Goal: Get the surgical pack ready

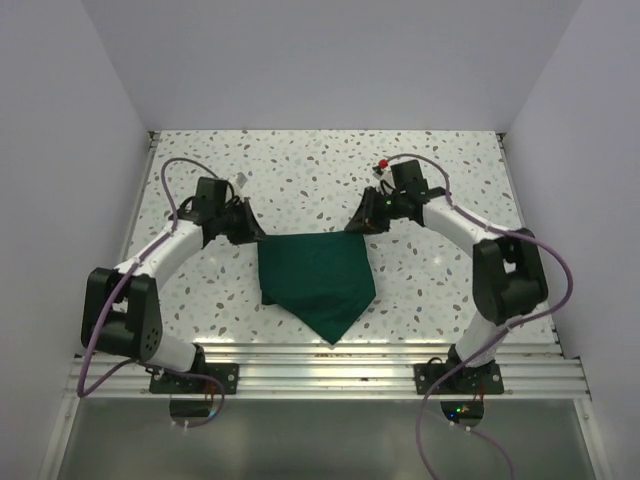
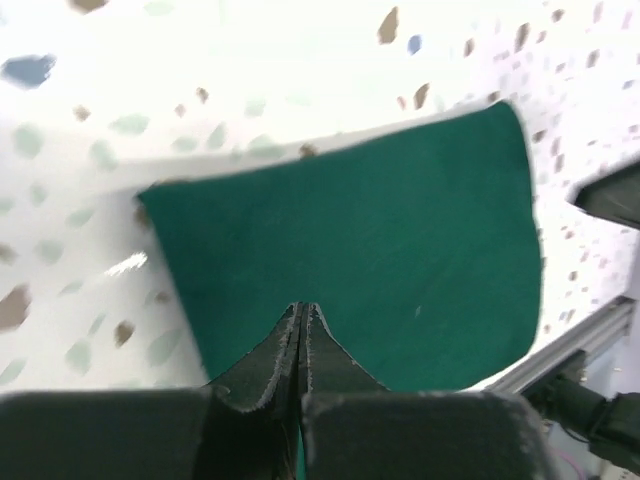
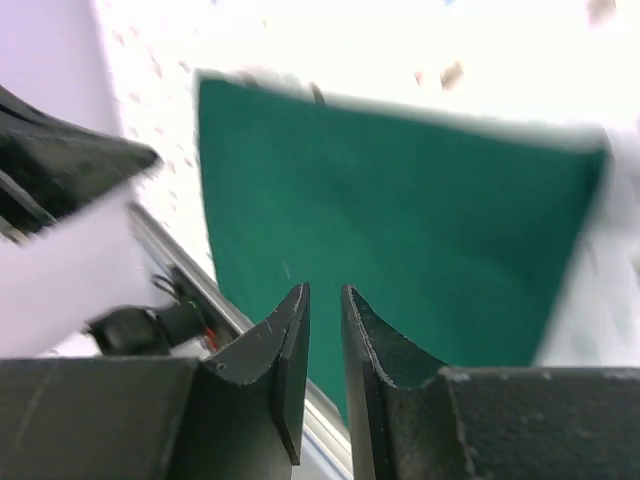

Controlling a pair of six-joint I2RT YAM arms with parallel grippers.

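Note:
The surgical pack [image 1: 315, 275] is a dark green folded cloth bundle lying mid-table, with a straight far edge and a pointed corner toward the near rail. It fills the left wrist view [image 2: 380, 230] and the right wrist view [image 3: 400, 220], which is blurred. My left gripper [image 1: 252, 235] hovers at the pack's far left corner, and its jaws [image 2: 302, 306] are pressed together with nothing visibly caught. At the far right corner, my right gripper [image 1: 357, 224] has its jaws [image 3: 325, 290] a narrow gap apart, with only cloth showing behind the gap.
The speckled white table [image 1: 300, 160] is walled in at the back and on both sides. An aluminium rail [image 1: 330, 365] runs along the near edge by the arm bases. A small red and white object [image 1: 383, 163] sits beside the right wrist.

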